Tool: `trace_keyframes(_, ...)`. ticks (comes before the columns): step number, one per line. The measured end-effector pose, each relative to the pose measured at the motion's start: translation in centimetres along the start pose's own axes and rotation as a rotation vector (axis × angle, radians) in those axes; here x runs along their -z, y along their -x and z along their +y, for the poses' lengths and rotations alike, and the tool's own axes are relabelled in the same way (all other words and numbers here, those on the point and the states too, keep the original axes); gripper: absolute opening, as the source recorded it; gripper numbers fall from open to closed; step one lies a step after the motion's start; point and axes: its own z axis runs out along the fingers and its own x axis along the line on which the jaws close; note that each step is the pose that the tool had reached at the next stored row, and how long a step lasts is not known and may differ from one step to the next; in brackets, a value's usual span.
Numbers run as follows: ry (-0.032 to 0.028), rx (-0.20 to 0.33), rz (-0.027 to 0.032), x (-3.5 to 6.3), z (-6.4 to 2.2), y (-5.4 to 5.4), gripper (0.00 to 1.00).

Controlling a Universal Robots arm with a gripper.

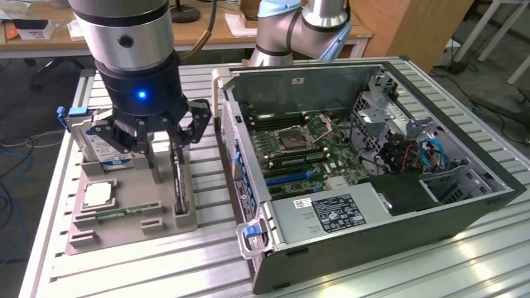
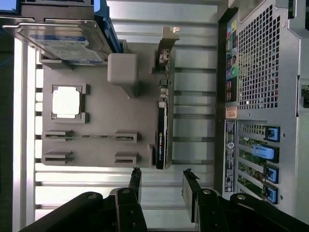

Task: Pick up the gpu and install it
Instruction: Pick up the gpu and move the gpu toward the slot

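Note:
The gpu stands on edge in a slot along the side of a grey holder nearest the computer case; it is a thin dark card. In the wrist view the gpu appears edge-on, its silver bracket end far from the fingers. My gripper hangs above the holder, over the card's near end, open and holding nothing. In the wrist view my gripper has its two fingers set either side of the card's line, clear of it.
The open computer case lies at the exterior view's right, motherboard exposed. A hard drive and a CPU chip sit in the holder. A second arm stands behind the case. The table is ribbed aluminium.

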Motion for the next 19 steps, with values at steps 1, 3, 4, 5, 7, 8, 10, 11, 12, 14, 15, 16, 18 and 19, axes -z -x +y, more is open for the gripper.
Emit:
trace_keyframes(1,0.0000,0.000,0.0000,-0.08,0.01,0.0,0.47)
trace_keyframes(3,0.0001,0.000,-0.0001,-0.24,0.03,0.0,0.47)
trace_keyframes(4,0.0001,0.000,-0.0001,-0.33,0.05,0.0,0.47)
trace_keyframes(5,0.0002,0.000,-0.0002,-0.42,0.06,0.0,0.47)
trace_keyframes(7,0.0001,0.000,-0.0001,-0.56,0.08,0.0,0.47)
trace_keyframes(8,0.0000,0.000,0.0000,-0.63,0.10,0.0,0.47)
trace_keyframes(10,0.0003,0.000,-0.0003,-0.77,0.16,0.0,0.47)
trace_keyframes(11,0.0003,0.000,-0.0002,-0.83,0.18,0.0,0.47)
trace_keyframes(12,0.0002,0.001,-0.0001,-0.89,0.20,0.0,0.47)
trace_keyframes(14,0.0001,0.001,0.0000,-0.98,0.25,0.0,0.47)
trace_keyframes(15,0.0001,0.001,0.0001,-1.04,0.27,0.0,0.47)
trace_keyframes(16,0.0002,0.002,0.0000,-1.10,0.29,0.1,0.47)
trace_keyframes(18,0.0003,0.002,0.0000,-1.23,0.34,0.1,0.47)
trace_keyframes(19,0.0002,0.003,0.0000,-1.29,0.35,0.1,0.47)
